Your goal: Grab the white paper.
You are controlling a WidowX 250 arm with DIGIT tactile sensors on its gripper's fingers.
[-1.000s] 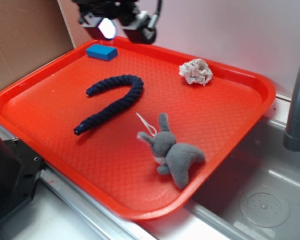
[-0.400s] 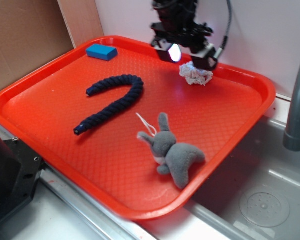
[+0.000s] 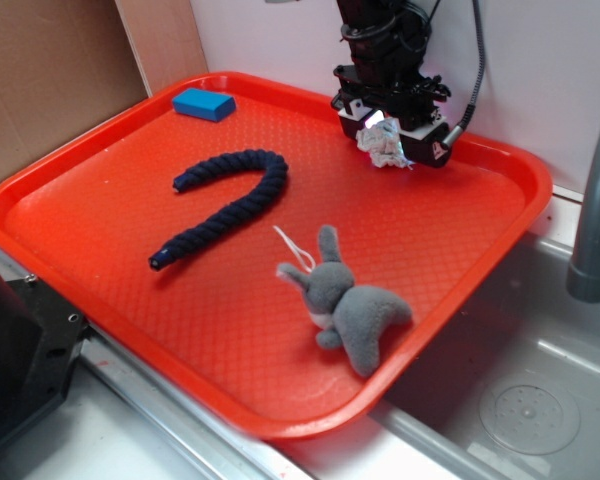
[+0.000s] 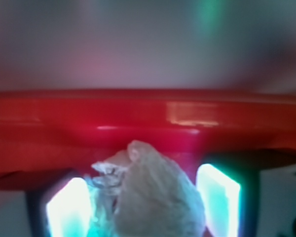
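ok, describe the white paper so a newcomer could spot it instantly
Find the orange tray, then the middle of its far edge under the gripper. The white paper sits between the fingers: a small crumpled off-white ball, unlike the grey plush bunny or dark rope.

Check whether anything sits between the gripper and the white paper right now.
Nothing visible does. The gripper is already down over the white paper, and the wrist view shows the paper between the two fingers with no other object there.

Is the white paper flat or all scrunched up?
Scrunched up. The white paper is a crumpled ball on the red tray, wrinkled all over, sitting between the gripper's two fingers in the wrist view.
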